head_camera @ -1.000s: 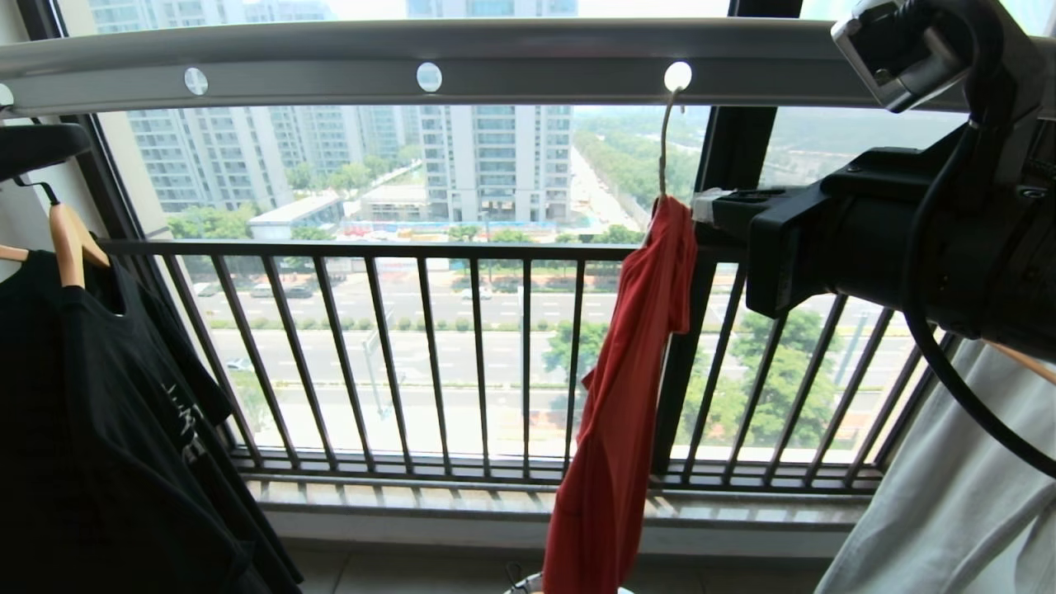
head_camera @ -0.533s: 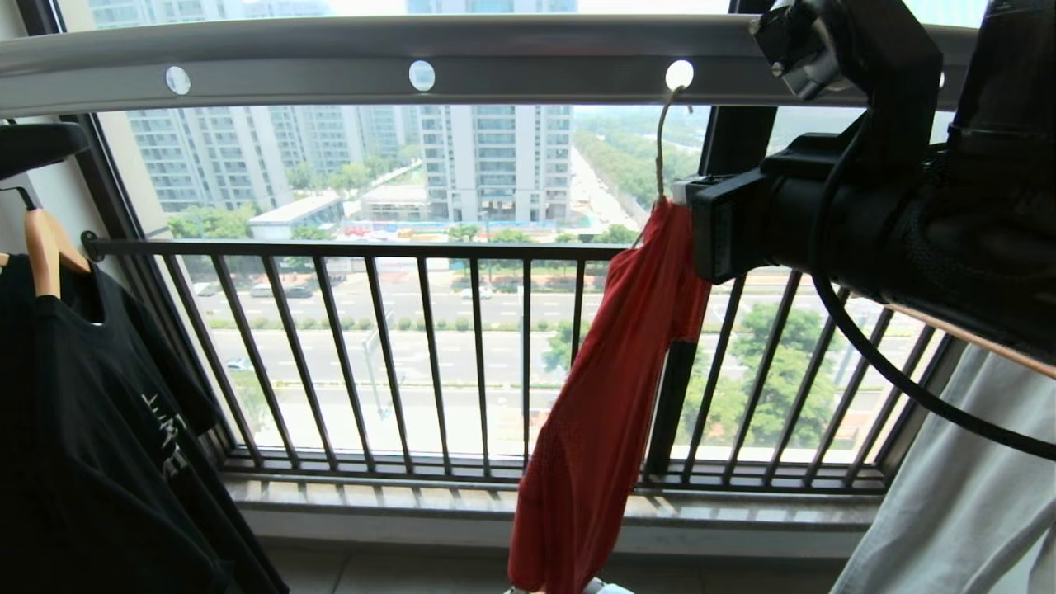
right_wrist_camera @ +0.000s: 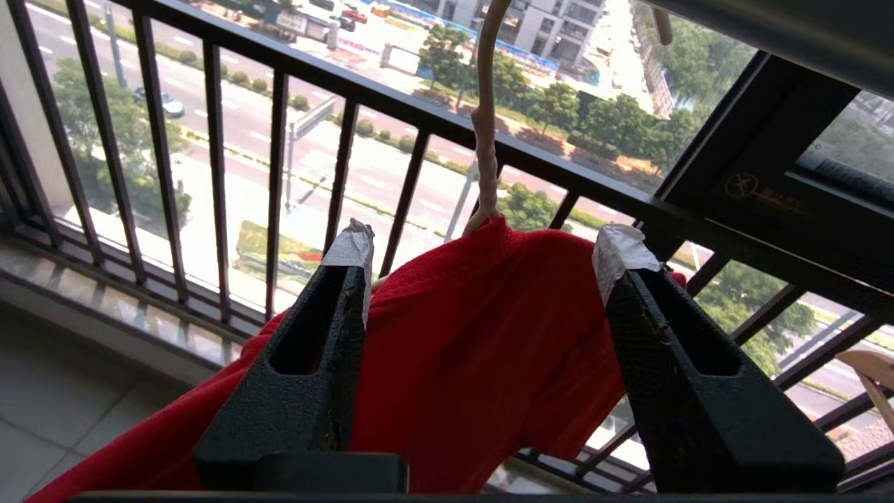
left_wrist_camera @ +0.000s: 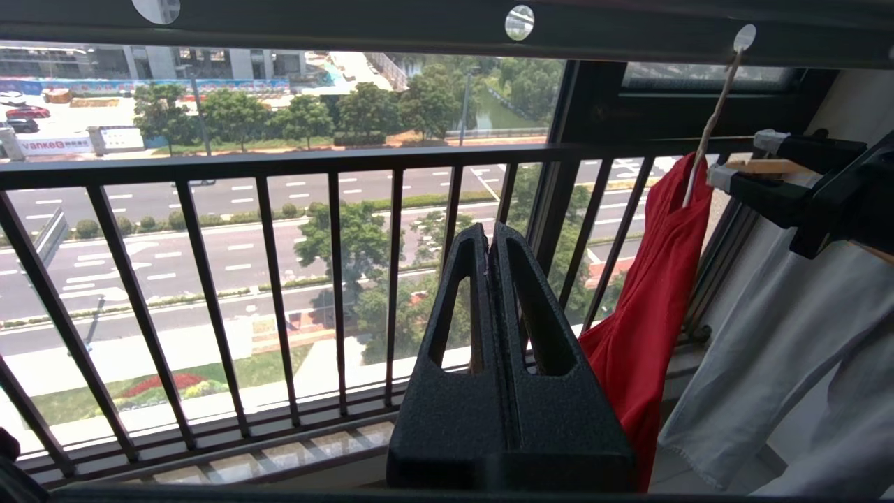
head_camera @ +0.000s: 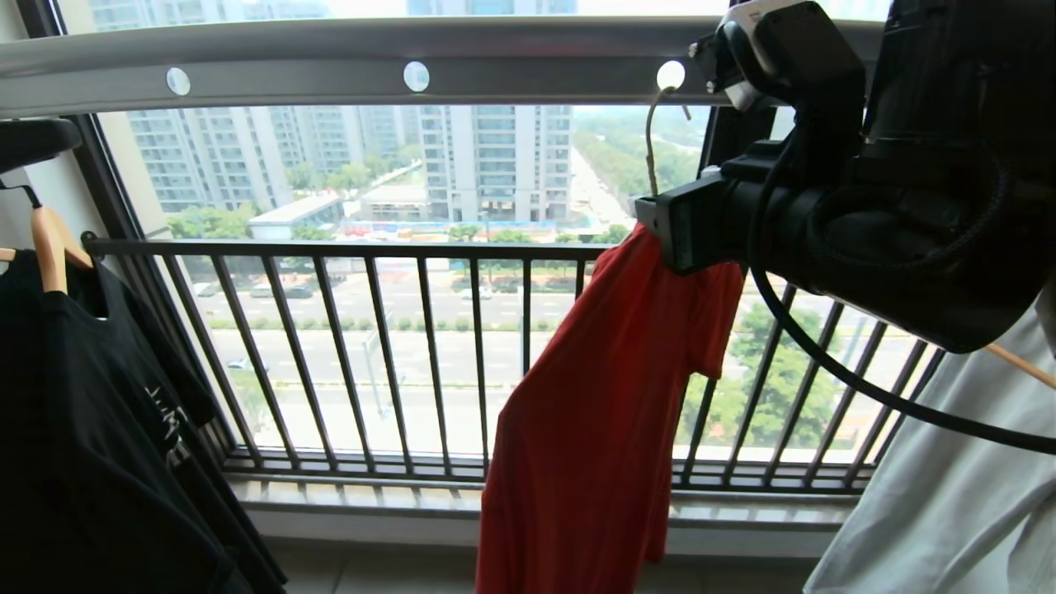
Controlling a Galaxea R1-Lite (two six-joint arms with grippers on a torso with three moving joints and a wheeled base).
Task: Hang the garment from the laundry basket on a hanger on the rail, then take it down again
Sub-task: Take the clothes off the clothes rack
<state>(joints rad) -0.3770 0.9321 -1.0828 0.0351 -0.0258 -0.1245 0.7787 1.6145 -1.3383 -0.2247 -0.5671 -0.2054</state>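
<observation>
The red garment point(head_camera: 594, 412) hangs on the thin white hanger point(head_camera: 649, 148), whose hook sits in a hole of the grey rail point(head_camera: 330, 66). My right gripper point(head_camera: 660, 231) is high at the garment's top, just under the hanger neck point(right_wrist_camera: 485, 140). In the right wrist view that gripper point(right_wrist_camera: 482, 255) is open, its taped fingertips point(right_wrist_camera: 349, 251) standing apart on either side of the red cloth point(right_wrist_camera: 475, 363) without pinching it. My left gripper point(left_wrist_camera: 491, 234) is shut and empty, held to the left of the garment point(left_wrist_camera: 649, 314). The laundry basket is out of view.
A black shirt point(head_camera: 107, 429) on a wooden hanger point(head_camera: 51, 247) hangs at the left. A white garment point(head_camera: 949, 495) hangs at the right, behind my right arm. The dark barred window railing point(head_camera: 412, 355) and the sill point(head_camera: 371, 503) run behind everything.
My right gripper has opened and moved left along the rail. The red garment, bunched narrow before, now hangs wider, with its lower end swung left.
</observation>
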